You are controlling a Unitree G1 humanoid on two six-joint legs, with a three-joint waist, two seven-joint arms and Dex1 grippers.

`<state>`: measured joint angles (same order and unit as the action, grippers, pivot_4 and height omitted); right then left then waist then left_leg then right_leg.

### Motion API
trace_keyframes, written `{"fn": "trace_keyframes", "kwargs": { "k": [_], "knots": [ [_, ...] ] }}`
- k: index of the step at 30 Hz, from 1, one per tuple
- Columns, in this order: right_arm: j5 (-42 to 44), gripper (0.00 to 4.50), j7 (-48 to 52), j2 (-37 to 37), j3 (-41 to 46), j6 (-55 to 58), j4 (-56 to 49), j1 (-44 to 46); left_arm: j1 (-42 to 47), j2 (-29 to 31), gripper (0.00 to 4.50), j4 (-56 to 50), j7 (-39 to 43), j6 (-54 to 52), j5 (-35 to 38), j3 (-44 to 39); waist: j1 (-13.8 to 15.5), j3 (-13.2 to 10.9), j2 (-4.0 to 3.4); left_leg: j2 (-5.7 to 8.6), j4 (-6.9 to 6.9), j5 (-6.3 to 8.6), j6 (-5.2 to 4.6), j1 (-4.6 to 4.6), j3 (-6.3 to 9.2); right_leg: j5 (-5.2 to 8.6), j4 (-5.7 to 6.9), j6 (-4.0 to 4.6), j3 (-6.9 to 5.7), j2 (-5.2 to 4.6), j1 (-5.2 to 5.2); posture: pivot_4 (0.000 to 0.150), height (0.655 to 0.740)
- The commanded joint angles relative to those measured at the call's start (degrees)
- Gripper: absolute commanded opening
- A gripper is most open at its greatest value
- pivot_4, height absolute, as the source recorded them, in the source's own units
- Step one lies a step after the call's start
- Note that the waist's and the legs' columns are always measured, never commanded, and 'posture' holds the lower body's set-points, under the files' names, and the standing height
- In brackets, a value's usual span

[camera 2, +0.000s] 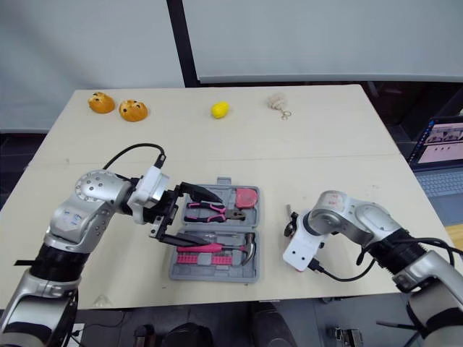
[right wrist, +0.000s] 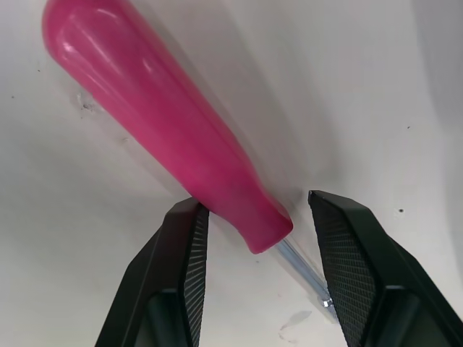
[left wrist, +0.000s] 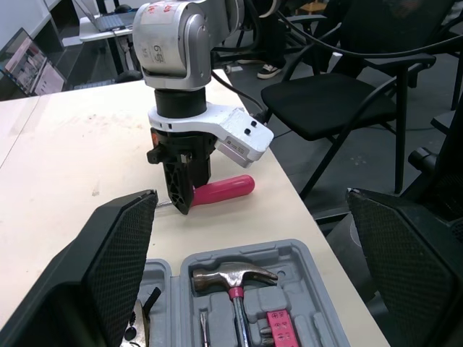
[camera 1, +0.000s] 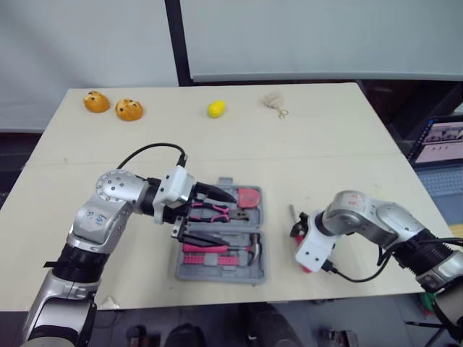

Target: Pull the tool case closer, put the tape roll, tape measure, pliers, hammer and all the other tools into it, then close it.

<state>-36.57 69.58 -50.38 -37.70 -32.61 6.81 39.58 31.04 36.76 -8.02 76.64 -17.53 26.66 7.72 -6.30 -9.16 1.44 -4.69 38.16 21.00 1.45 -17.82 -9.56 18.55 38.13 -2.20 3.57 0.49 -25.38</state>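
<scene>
Right gripper, mine: fingers spread, clamping nothing, one on each side of the screwdriver where the handle meets the shaft; it stands just right of the tool case

Screwdriver: pink handle, lying flat on the table, just right of the tool case and outside it; not yet gripped

Left gripper, mine: fingers wide apart, empty, hovering over the left part of the tool case, above the pliers

Tool case: grey, lying open flat in two halves between my arms; I judge the pulling-closer step done

Hammer: seated in the near half of the tool case

Bit strip: pink, in the near half of the tool case, beside the hammer

Pliers: pink grips, seated in the far half of the tool case

Pink rounded item: far right corner of the tool case; probably the tape measure

Tape roll: I cannot make it out among the contents

Small soft things: two orange, one yellow, one pale, well beyond the tool case; they do not look like tools

Status, my judgement: most tools are stowed; the screwdriver looks like the last one loose. Left to do: clamp it, carry it left into the tool case, then fold the case shut
</scene>
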Motion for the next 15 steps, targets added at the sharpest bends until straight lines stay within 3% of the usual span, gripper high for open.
{"fn": "trace_keyframes", "kwargs": {
  "k": [1, 6, 10, 15],
  "knots": [
    [1.6, 2.31, 0.9, 1.7, 0.1, -1.4, -2.9, -0.6, 0.4, -0.1, 4.5, -0.1, -0.4, 0.7, 0.1, -0.6, 0.0, 0.0, 0.0, 0.0, 0.0, 0.0, 0.0, 0.0, 0.0, 0.0, 0.0, 0.0, 0.0, 0.0, 0.0, 0.15, 0.74],
    [1.3, 2.31, 2.1, 2.4, 0.4, -0.5, -3.1, -1.1, 0.3, -0.2, 4.5, -0.2, -0.7, 0.8, 0.1, -0.7, 0.1, 0.0, 0.0, 0.0, 0.01, 0.0, 0.0, 0.01, 0.0, 0.01, 0.05, 0.02, 0.0, 0.0, 0.0, 0.15, 0.74],
    [1.4, 0.57, 3.7, 2.0, 1.0, 1.8, -2.7, -2.0, 0.3, -0.4, 4.5, 0.1, -0.9, 1.1, -0.1, -0.6, 0.3, 0.0, 0.0, 0.01, 0.03, 0.0, 0.0, 0.01, 0.0, 0.01, 0.05, 0.01, 0.0, -0.02, 0.0, 0.15, 0.74],
    [7.1, 0.51, 8.9, -0.6, 6.6, 14.7, -9.8, -8.3, -0.1, -0.5, 4.5, 0.0, -0.9, 1.4, -0.1, -0.5, 1.3, 0.0, 0.0, 0.02, 0.04, 0.0, 0.0, 0.0, 0.0, 0.01, 0.06, 0.01, 0.0, -0.02, 0.0, 0.15, 0.74]
  ]
}}
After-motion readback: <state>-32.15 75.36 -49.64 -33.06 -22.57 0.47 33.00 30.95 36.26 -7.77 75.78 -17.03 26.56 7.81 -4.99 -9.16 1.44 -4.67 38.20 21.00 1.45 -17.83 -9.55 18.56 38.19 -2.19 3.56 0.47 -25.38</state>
